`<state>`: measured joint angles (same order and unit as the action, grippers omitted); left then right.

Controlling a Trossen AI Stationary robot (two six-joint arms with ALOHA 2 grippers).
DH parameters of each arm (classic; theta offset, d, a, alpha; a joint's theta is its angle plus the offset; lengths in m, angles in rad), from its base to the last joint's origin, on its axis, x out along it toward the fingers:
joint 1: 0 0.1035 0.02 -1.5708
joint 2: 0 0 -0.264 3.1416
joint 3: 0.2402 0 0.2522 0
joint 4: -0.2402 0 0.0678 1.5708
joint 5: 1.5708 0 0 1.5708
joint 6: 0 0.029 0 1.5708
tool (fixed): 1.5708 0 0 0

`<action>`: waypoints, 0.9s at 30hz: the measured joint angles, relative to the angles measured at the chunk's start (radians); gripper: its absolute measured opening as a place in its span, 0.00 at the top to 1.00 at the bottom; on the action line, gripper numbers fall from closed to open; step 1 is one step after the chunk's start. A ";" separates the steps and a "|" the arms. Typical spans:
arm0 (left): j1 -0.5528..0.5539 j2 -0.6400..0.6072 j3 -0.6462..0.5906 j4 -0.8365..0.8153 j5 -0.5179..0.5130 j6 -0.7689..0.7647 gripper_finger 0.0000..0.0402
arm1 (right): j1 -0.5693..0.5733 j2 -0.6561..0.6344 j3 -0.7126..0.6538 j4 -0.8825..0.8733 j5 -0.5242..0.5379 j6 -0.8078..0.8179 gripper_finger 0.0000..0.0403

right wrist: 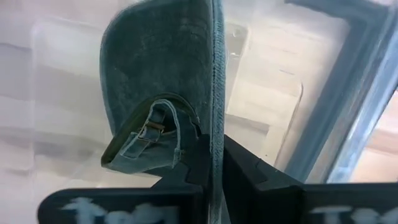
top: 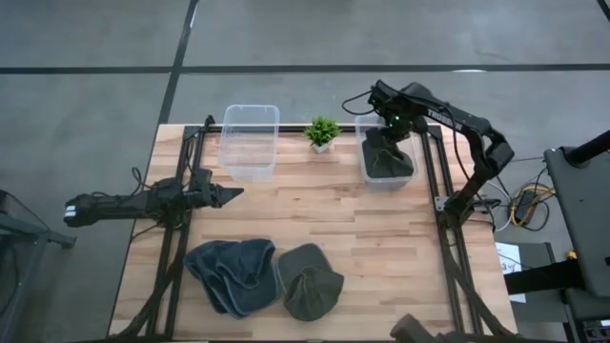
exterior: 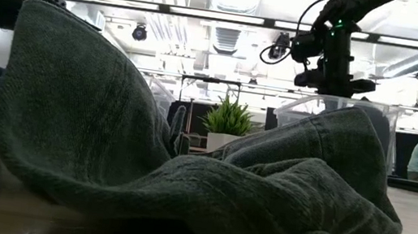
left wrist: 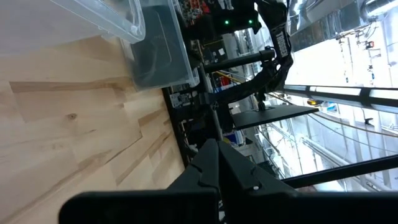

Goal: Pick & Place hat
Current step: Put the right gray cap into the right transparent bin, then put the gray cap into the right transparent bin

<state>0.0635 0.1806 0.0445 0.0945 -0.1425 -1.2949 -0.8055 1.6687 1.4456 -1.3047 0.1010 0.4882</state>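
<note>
Dark right gripper (right wrist: 211, 163) over right bin (top: 365, 129), jaws pinching hat (right wrist: 165, 87); left gripper (top: 229, 195) idle, jaws closed.

Wooden table (top: 381, 238) bears hats (top: 262, 276), bins (top: 250, 141), plant (top: 321, 132).

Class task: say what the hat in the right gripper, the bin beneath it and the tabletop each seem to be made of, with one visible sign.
Hat, pinched in the right gripper: seemingly denim-like woven cloth, matte, with stitched edge and buckled strap.
Bin: clear plastic, glossy; the surface shows through its walls.
Tabletop: pale wood planks, visible grain and knots, possibly laminate.
</note>
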 joint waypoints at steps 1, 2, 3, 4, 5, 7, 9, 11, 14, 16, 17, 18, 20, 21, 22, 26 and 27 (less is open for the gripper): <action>0.000 0.000 0.000 0.000 0.000 0.000 1.00 | 0.000 -0.010 0.000 0.001 0.002 -0.003 0.93; 0.000 0.000 0.000 0.000 0.000 0.000 1.00 | 0.000 -0.018 0.000 0.000 0.005 -0.007 0.92; 0.000 0.000 0.000 0.000 0.000 0.000 1.00 | -0.003 -0.025 0.000 0.001 0.008 -0.015 0.91; 0.000 0.000 0.000 0.000 0.000 0.000 1.00 | -0.005 -0.032 0.000 0.002 0.009 -0.023 0.90; 0.000 0.000 0.000 0.000 0.000 0.000 1.00 | -0.005 -0.037 0.000 0.003 0.010 -0.026 0.89; 0.000 0.000 0.000 0.000 0.000 0.000 1.00 | -0.005 -0.049 0.000 0.003 0.010 -0.030 0.86; 0.000 0.000 0.000 0.000 0.000 0.000 1.00 | -0.006 -0.060 0.000 0.005 0.011 -0.040 0.82; 0.000 0.000 0.000 0.000 0.000 0.000 1.00 | -0.006 -0.068 0.000 0.007 0.011 -0.047 0.78; 0.000 0.000 0.000 0.000 0.001 0.000 1.00 | -0.006 -0.078 0.000 0.008 0.012 -0.052 0.71; 0.000 0.000 0.000 0.000 0.004 0.000 1.00 | -0.006 -0.083 0.001 0.008 0.011 -0.055 0.66; 0.000 0.000 0.000 0.000 0.006 0.000 1.00 | -0.006 -0.084 0.002 0.008 0.011 -0.055 0.64; 0.000 0.000 0.000 0.000 0.010 0.001 1.00 | -0.006 -0.086 0.004 0.008 0.010 -0.055 0.63; 0.000 0.000 0.000 0.000 0.021 0.003 1.00 | -0.006 -0.091 0.015 0.006 0.001 -0.053 0.60; 0.000 0.000 0.000 0.000 0.028 0.003 1.00 | -0.006 -0.095 0.023 0.005 -0.001 -0.056 0.58; 0.000 0.000 0.000 0.000 0.033 0.003 1.00 | -0.006 -0.099 0.032 0.003 -0.002 -0.067 0.57; 0.000 0.000 0.000 0.000 0.048 0.004 1.00 | 0.007 -0.127 0.085 0.004 -0.004 -0.107 0.57; 0.000 0.000 0.000 0.000 0.048 0.004 1.00 | 0.009 -0.138 0.100 0.005 -0.004 -0.116 0.57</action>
<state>0.0635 0.1806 0.0448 0.0940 -0.0945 -1.2911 -0.7960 1.5307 1.5458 -1.2998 0.0967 0.3722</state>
